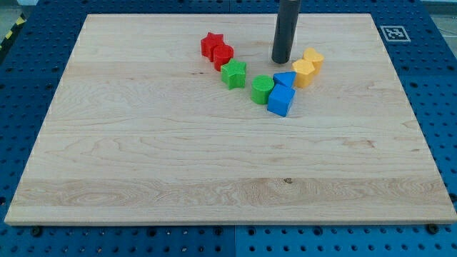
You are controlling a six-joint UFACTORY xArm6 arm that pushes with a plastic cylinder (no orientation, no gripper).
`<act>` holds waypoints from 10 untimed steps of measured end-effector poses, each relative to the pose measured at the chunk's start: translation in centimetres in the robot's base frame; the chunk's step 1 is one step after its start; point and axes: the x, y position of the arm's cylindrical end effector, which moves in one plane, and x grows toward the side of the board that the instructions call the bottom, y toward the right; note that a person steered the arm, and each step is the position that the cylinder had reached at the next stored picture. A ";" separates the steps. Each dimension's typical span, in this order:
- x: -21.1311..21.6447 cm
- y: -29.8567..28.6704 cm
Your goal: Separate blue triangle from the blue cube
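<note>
One big wooden board lies on a blue table full of holes. My tip is a plain rod with no claw to open or shut. It stands just above the blue triangle, toward the view's top. The blue cube touches that triangle from below. A green round block sits just left of them, and a yellow block just right.

rod cut off at view's top
</note>
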 end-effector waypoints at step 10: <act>15.3 1.5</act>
